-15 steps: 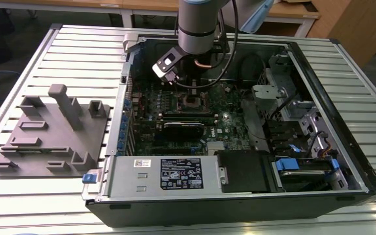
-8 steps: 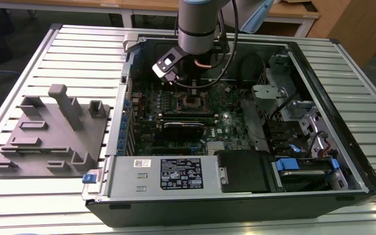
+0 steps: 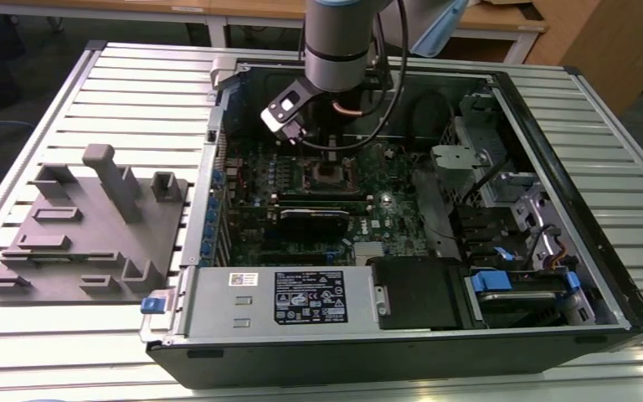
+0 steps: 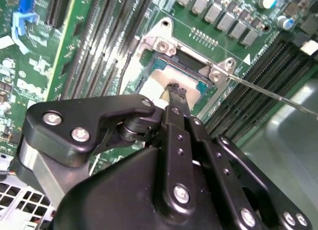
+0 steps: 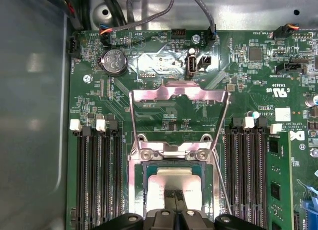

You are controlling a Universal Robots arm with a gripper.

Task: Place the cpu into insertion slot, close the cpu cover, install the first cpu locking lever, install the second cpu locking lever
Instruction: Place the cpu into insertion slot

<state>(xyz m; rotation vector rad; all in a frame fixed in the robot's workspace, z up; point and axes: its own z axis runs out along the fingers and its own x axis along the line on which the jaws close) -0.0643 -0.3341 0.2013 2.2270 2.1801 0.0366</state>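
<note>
slatted metal table (image 3: 64, 356), claw (image 5: 174, 194) closed and empty over pale silver square cpu (image 5: 160, 186) in insertion slot (image 5: 144, 190)

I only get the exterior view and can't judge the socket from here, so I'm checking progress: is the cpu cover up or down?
Observer: Up. In the first wrist view the cpu cover stands swung open, off the insertion slot.
Operator: And the cpu?
Observer: The cpu lies within the slot's rim, silver top up, with the tool right at it.
Operator: Any lever visible?
Observer: In the second wrist view one thin lever juts out from the socket, clear of the cover.
</note>
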